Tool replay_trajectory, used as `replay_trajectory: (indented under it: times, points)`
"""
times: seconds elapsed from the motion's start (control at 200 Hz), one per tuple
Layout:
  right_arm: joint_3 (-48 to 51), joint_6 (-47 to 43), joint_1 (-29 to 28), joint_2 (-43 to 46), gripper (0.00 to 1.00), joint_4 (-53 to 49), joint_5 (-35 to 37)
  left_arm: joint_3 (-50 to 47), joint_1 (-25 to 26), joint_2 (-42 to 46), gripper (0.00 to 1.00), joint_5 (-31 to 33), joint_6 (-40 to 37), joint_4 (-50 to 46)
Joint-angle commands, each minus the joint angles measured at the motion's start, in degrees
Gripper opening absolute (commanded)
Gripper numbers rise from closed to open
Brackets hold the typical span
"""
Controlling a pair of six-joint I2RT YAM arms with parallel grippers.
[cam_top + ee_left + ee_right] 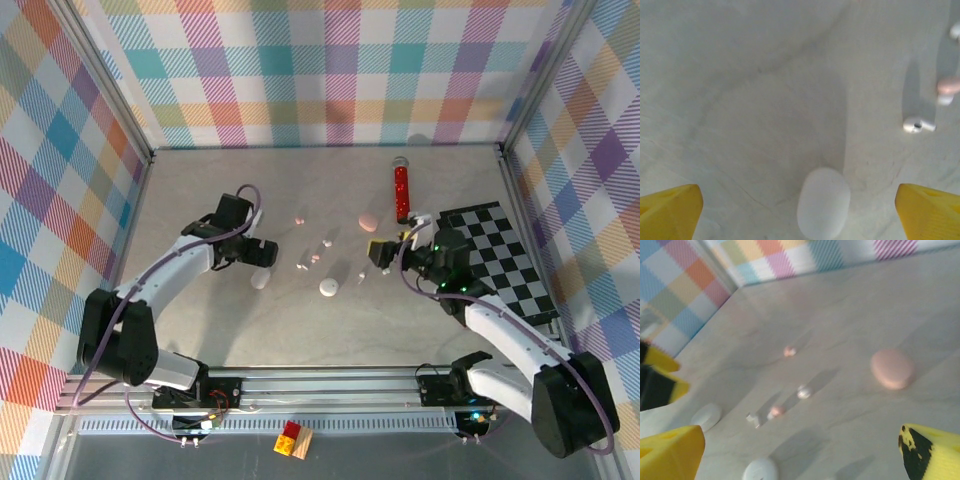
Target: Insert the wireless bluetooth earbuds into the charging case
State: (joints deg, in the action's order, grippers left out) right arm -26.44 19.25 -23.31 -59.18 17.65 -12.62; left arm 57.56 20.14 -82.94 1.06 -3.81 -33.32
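I'm looking at a pale grey, faintly veined table [200,330] boxed in by pastel plaid walls [300,70]; a checkerboard mat [500,250] lies along its right side.

The earbuds lie loose on the bare middle of the table, between the two arms: a pinkish earbud [299,219] farthest back; a loose cluster of pale earbuds [316,257] nearer the arms; two stray earbuds [361,277] toward the right arm. From above they are too small for me to read their heading. In the left wrist view a white earbud [918,125] lies flat on its side, its long axis across the picture and its stem toward that view's right.

A white case [823,202] sits between the left fingers without touching either, its long axis running away from the camera; a second white case [329,288] lies near the table's middle; a pink case [369,220] lies farther back, beside a red cylinder [401,190] whose silver cap points at the back wall.

The left gripper [268,252] is spread wide and holds nothing; the right gripper [380,255] is likewise spread and empty, to the left of the mat. Nothing lies between either gripper and the earbuds.
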Motion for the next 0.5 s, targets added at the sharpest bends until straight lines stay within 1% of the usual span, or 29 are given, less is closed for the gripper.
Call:
replay_trajectory:
  times: [0.0,0.065,0.16,0.21,0.24,0.295,0.42,0.495]
  points:
    - [1.47,5.23,-3.98,-2.22,0.99,3.93,0.75,2.54,1.97,-3.78,0.94,-0.19,-1.11,-8.55]
    - [1.48,5.56,-5.53,-3.81,0.99,4.29,1.23,3.76,2.56,-6.68,0.90,0.03,-1.43,-10.30]
    - [1.43,5.67,-6.80,-5.52,0.99,4.80,1.53,5.13,3.29,-9.93,0.88,1.66,-2.30,-12.60]
    - [1.39,5.62,-7.01,-6.09,0.99,5.04,1.93,5.53,3.56,-11.01,0.82,2.09,-2.76,-13.38]
    - [1.30,5.59,-7.10,-6.36,0.99,5.18,2.18,5.63,3.67,-11.55,0.81,2.07,-2.93,-13.79]
    - [1.21,5.58,-7.20,-6.66,0.99,5.29,2.59,5.72,3.84,-12.26,0.81,1.84,-3.21,-14.03]
    - [0.80,4.91,-7.19,-7.48,0.99,5.21,2.79,5.55,3.94,-13.57,0.75,1.00,-3.22,-13.25]
    - [0.68,4.77,-7.27,-7.91,0.99,5.22,2.39,6.10,4.01,-14.73,0.74,0.54,-3.21,-13.17]
